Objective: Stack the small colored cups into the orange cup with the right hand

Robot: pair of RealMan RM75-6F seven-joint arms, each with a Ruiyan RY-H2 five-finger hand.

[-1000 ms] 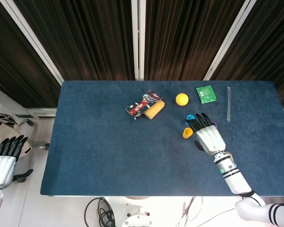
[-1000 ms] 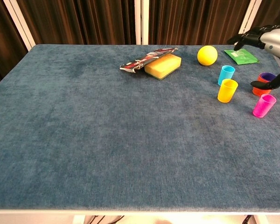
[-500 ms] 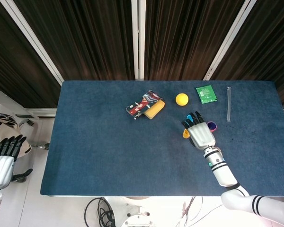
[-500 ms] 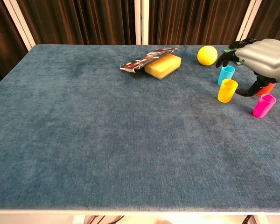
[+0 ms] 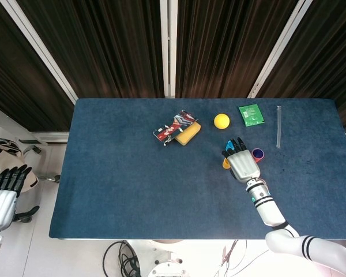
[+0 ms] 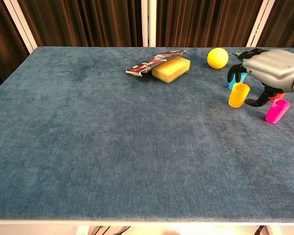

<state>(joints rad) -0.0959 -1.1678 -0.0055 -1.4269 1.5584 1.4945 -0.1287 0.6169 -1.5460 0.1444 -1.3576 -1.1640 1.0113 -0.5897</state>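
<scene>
Here, right hand (image 6: 273,70) poised over the yellow cup (image 6: 238,95) near the bench's (image 6: 112,147) far right corner, fingers (image 6: 233,71) apart and curved around it, grasping nothing. Orange cup (image 6: 280,96) just behind, mostly hidden; pink cup (image 6: 277,110) beside.

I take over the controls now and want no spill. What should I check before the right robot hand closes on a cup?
1. Right robot hand holds nothing, fingers apart: ok.
2. Hand is over the yellow cup: ok; fingers arch above it, contact cannot tell.
3. Yellow cup upright: ok.
4. Blue cup out of the fingers' way: not ok; it sits right behind the yellow cup, under the fingers.
5. Orange cup free to take cups: cannot tell, mostly hidden by the hand.
6. Pink cup upright, apart from the hand: ok.
</scene>
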